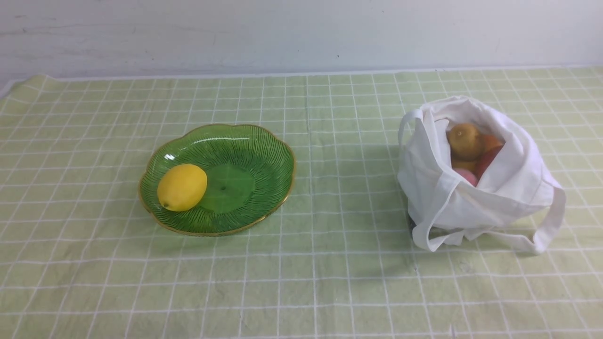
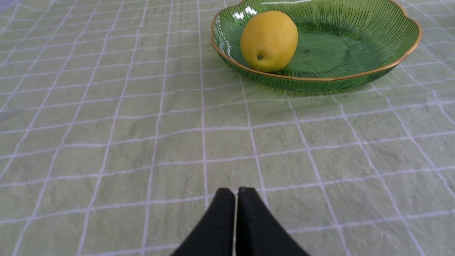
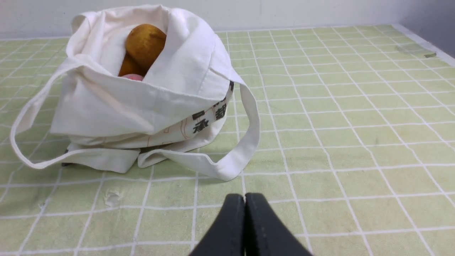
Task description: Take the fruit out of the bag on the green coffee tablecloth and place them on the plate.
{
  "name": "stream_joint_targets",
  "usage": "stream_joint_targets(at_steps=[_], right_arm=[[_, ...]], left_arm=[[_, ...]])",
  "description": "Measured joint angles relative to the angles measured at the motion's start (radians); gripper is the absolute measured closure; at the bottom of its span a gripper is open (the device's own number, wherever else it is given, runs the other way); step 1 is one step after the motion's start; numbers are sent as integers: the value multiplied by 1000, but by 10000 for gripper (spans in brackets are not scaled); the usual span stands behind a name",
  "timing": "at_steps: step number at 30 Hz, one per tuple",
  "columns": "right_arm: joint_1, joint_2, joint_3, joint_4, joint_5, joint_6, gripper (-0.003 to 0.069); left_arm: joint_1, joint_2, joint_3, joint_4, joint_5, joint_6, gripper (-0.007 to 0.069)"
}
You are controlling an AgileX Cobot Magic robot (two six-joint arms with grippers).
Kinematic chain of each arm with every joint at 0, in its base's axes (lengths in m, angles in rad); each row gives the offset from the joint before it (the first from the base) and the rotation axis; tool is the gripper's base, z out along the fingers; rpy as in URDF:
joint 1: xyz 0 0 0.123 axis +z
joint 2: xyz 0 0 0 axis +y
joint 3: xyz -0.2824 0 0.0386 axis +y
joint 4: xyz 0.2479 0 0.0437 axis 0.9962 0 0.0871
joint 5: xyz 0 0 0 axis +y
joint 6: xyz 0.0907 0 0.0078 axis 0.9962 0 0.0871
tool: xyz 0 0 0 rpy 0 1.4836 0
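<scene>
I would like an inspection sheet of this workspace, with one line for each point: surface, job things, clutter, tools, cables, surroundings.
Surface: pale green tablecloth with white grid lines, some small creases.
Job things: green plate on the robot's left, holding one lemon; white bag on the right, mouth open, with several fruits inside, among them a brownish-yellow fruit on top.
Clutter: nothing seen.
Tools: left tool and right tool both shut, holding nothing.
Cables: nothing seen.
Surroundings: pale wall behind the table, with faint marks.
</scene>
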Motion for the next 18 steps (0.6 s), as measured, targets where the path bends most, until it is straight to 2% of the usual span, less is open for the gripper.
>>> stream_joint_targets(at_steps=[18], right_arm=[[0,0,0,0,0,0,673]], left_arm=[[0,0,0,0,0,0,632]])
